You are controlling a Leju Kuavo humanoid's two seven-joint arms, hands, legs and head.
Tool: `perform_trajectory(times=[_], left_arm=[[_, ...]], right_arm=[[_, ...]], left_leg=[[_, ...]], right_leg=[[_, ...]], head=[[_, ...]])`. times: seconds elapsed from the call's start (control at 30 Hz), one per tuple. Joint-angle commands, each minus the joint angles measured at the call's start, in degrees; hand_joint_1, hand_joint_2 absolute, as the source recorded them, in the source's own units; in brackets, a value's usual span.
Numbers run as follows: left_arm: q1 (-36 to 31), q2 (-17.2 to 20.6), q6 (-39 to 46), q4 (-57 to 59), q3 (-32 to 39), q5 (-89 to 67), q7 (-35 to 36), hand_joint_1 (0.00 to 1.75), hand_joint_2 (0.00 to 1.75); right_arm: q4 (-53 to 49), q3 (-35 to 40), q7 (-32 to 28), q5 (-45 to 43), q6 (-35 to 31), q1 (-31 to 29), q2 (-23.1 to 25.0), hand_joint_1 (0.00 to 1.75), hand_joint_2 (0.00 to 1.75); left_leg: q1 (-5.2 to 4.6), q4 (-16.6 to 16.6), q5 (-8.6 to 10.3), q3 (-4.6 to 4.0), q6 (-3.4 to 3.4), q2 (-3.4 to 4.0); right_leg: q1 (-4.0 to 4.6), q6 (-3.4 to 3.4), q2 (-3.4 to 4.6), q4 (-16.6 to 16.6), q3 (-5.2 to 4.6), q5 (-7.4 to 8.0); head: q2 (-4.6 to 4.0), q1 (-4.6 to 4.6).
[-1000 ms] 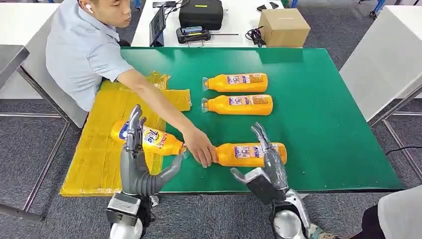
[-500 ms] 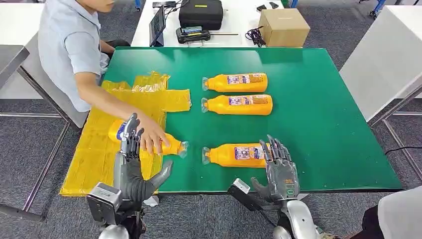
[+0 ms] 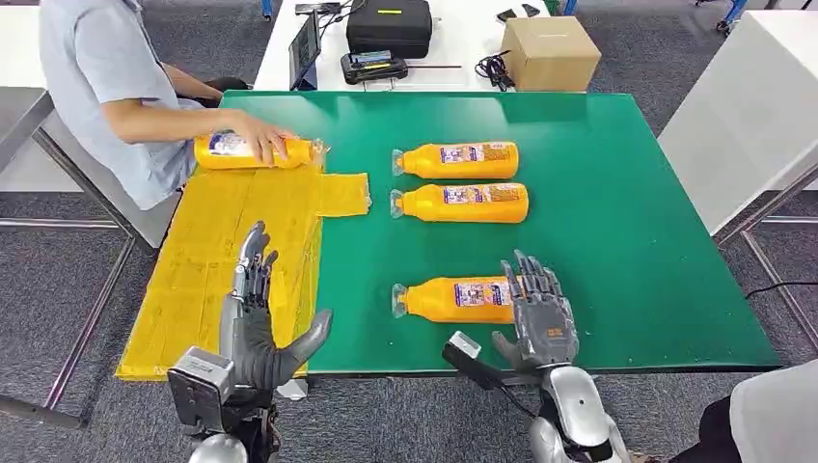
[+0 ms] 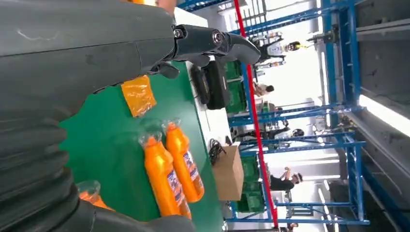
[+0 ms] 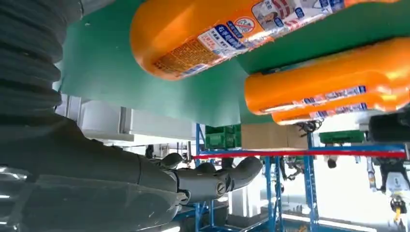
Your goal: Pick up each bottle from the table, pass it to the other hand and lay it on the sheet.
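Orange, the nearest bottle [image 3: 461, 299] lies on the green table [image 3: 617, 231] with its long axis crosswise, its base just beside my empty, spread right hand [image 3: 540, 318], nearer than my open left hand [image 3: 256, 323].

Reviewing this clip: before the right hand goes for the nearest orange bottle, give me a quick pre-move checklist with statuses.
1. Right hand free, fingers spread: ok.
2. Left hand free to receive, over the yellow plastic sheet: ok.
3. Nearest orange plastic bottle lying flat on the green table, beside the right hand: ok.
4. Contact between right hand and that bottle: not yet.
5. Sheet free of people: not ok; a person's hand holds another orange bottle at its far edge.
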Motion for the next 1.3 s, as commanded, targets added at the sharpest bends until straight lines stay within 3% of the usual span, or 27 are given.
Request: perform_trajectory(times=[0.03,0.6,1.3], left_arm=[[-2.22,-1.22,-0.37,4.04,-0.74,-0.69,1.59,0.00,1.75],[-5.01,-1.05,-1.81,6.32,-2.71,-1.61,4.14,0.00,1.75],[-5.33,-0.78,-1.77,6.35,-3.57,-2.14,4.71,0.00,1.75]], right_arm=[[13.14,1.93,2.39,0.44,2.53,-8.22,-2.31,0.00,1.75],[26.05,2.95,4.80,2.19,4.97,-15.36,-3.32,0.00,1.75],[27.96,4.34,4.83,3.11,4.43,-17.46,-3.41,0.00,1.75]], left_leg=[[0.03,-0.05,-0.05,0.21,-0.05,0.10],[0.03,-0.03,-0.04,0.20,-0.06,0.08],[0.01,0.00,-0.05,0.21,-0.08,0.02]], right_leg=[[0.04,-0.07,0.07,-0.08,0.19,-0.01],[0.04,-0.08,0.04,-0.06,0.18,-0.02],[0.02,-0.09,-0.02,-0.01,0.21,-0.07]], head=[[0.00,0.00],[0.00,0.00],[0.00,-0.02]])
